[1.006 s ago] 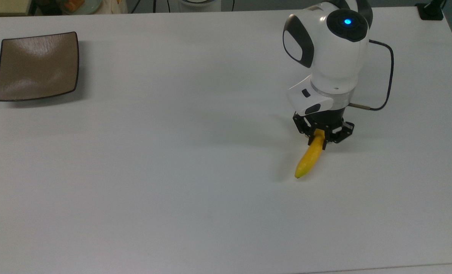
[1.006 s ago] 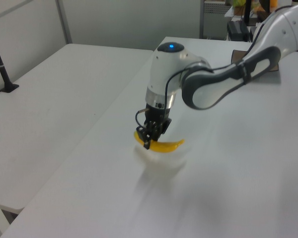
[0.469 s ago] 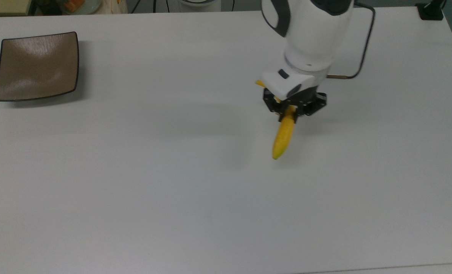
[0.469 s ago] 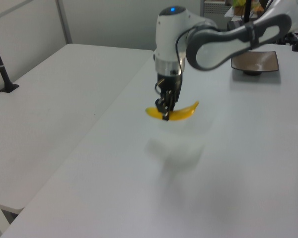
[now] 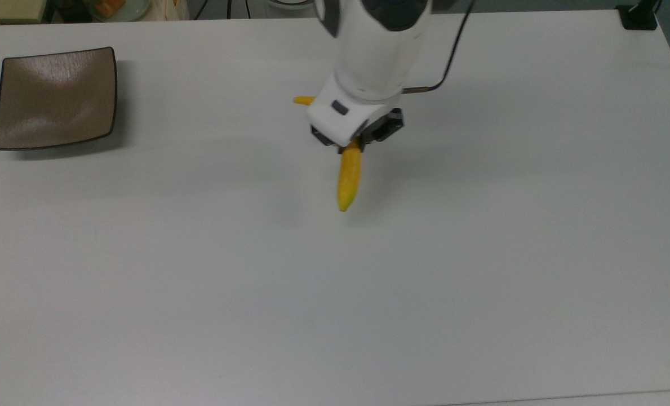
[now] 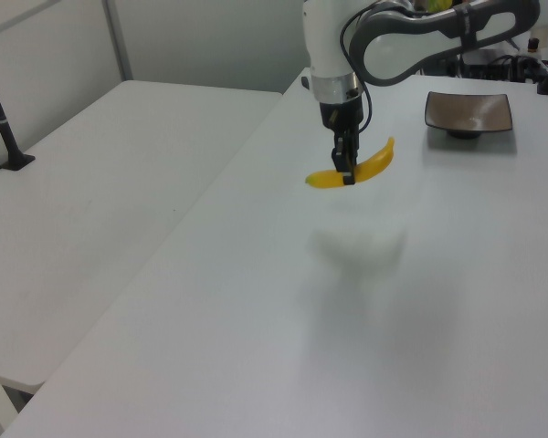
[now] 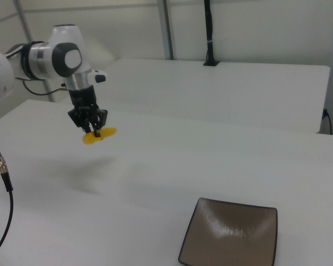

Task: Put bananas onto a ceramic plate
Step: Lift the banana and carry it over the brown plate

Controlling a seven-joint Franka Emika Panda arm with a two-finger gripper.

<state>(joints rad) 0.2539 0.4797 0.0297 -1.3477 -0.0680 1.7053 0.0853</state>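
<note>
My gripper (image 5: pixel 356 142) (image 6: pixel 347 173) (image 7: pixel 95 132) is shut on the bananas (image 5: pixel 349 176) (image 6: pixel 370 166) (image 7: pixel 103 133), a single curved yellow fruit held near its middle and hanging well above the white table. Its short stem end sticks out past the wrist in the top view. The ceramic plate (image 5: pixel 54 98) (image 6: pixel 468 114) (image 7: pixel 230 234) is square, glossy brown with a dark rim, and lies bare at the top view's far left, far from the gripper.
A white table (image 5: pixel 335 293) carries the plate. A second white table (image 6: pixel 100 201) stands beside it, with a black post (image 6: pixel 2 119) at its edge. A black cable (image 5: pixel 453 56) trails from the wrist. Clutter (image 5: pixel 115 8) sits beyond the far edge.
The arm has lifted the banana off the table and carried it toward the top view's left and up, closer to the plate. The grip has stayed shut.
</note>
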